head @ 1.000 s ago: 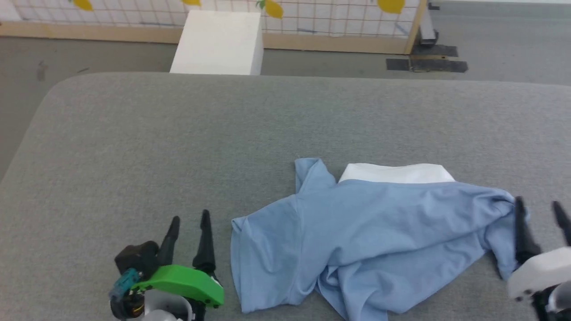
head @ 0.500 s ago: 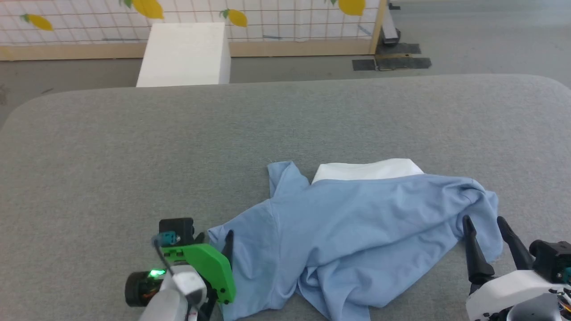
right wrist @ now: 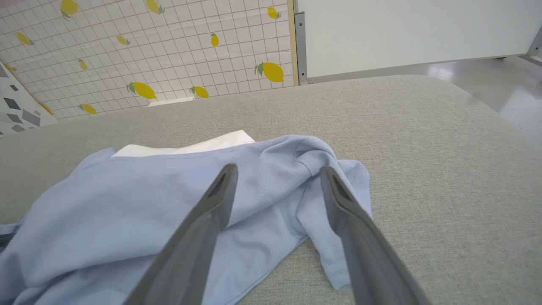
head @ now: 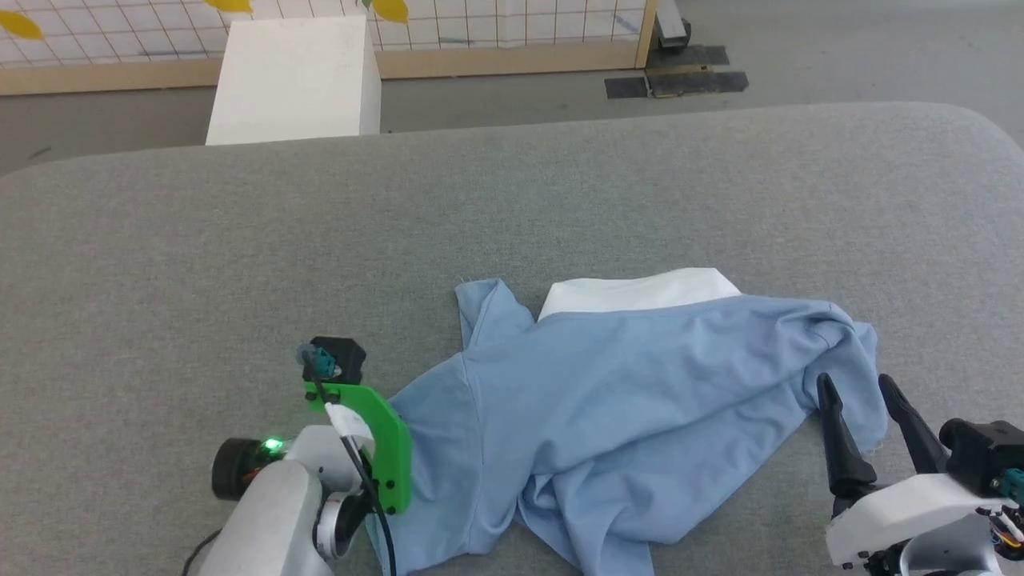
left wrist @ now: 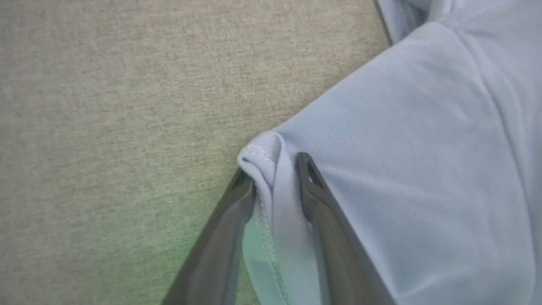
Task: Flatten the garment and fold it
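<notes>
Lying crumpled on the near right part of the grey fabric-covered table [head: 240,264], the light-blue garment [head: 640,400] shows its white band [head: 640,290] flat along the far edge. A sleeve [head: 488,308] points away from us at its far left. The near folds are bunched and run out at the bottom of the head view.

Our left gripper [left wrist: 273,167] sits at the garment's left border. In the left wrist view a stitched hem [left wrist: 258,154] is pinched into a ridge between its two fingers [left wrist: 228,220], with cloth touching both, and we are still closing on the garment. Our right gripper [head: 854,384] stands at the right border with its fingers spread wide. One fingertip overlaps the cloth's edge in the head view, and we cannot tell whether it touches.

Grey surface stretches broadly to the left of the garment and beyond it to the table's far edge. A narrower strip runs on the right, up to the rounded corner [head: 980,128]. Past the far edge we see a white box [head: 292,76] and a lemon-printed grid screen [right wrist: 127,55] on the grey floor [head: 840,48].
</notes>
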You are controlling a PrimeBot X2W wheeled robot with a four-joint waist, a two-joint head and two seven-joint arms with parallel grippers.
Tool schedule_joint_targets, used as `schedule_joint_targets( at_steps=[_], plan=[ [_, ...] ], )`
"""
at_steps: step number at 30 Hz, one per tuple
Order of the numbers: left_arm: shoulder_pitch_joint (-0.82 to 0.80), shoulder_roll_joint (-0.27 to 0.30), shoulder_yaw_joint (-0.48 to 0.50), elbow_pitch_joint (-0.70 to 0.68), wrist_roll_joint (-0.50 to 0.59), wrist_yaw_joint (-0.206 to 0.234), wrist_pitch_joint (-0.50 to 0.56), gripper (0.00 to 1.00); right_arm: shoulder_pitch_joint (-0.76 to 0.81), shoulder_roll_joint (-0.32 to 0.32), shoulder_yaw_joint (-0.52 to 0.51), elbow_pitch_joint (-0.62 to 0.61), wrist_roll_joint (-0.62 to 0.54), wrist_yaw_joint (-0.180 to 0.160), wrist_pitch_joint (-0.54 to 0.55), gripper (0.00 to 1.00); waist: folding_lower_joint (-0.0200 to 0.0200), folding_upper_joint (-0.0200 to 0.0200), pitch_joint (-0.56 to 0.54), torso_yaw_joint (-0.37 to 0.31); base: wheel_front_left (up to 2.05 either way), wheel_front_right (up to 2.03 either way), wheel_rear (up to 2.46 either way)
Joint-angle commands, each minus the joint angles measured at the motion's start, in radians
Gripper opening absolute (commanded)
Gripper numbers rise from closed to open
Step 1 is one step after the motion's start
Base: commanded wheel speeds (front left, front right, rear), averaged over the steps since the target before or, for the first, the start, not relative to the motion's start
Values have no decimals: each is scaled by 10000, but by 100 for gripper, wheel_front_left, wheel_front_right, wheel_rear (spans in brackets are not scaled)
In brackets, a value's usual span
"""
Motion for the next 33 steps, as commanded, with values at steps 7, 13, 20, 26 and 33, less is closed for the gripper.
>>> schedule_joint_targets(
  at_steps=[7, 13, 20, 26, 33],
  plan=[
    [894, -256, 1153, -868, -632, 821, -1933, 0, -175, 6, -178, -100, 27, -15, -73, 100, 0, -1, -159, 301, 0, 0, 0],
    [2102, -256, 2504, -1721, -1201, 1573, -3304, 0, -437, 6, -349, -17, -263, -15, -27, 100, 0, -1, -253, 579, 0, 0, 0],
    [2682, -194, 2682, -2227, -1397, 1569, -3449, 0, -1513, 7, -1323, 747, -784, -15, 557, 100, 0, -1, -151, 1089, 0, 0, 0],
    [2487, -288, 2517, -2381, -1456, 1522, -3377, 0, -3009, -326, -2349, 2483, -1334, -15, 2070, 100, 0, -1, 233, 1459, 0, 0, 0],
    [2091, -411, 2303, -2427, -1498, 1427, -3417, 0, -4612, -563, -3059, 4675, -1450, -15, 3719, 100, 0, -1, 857, 1793, 0, 0, 0]
  ],
)
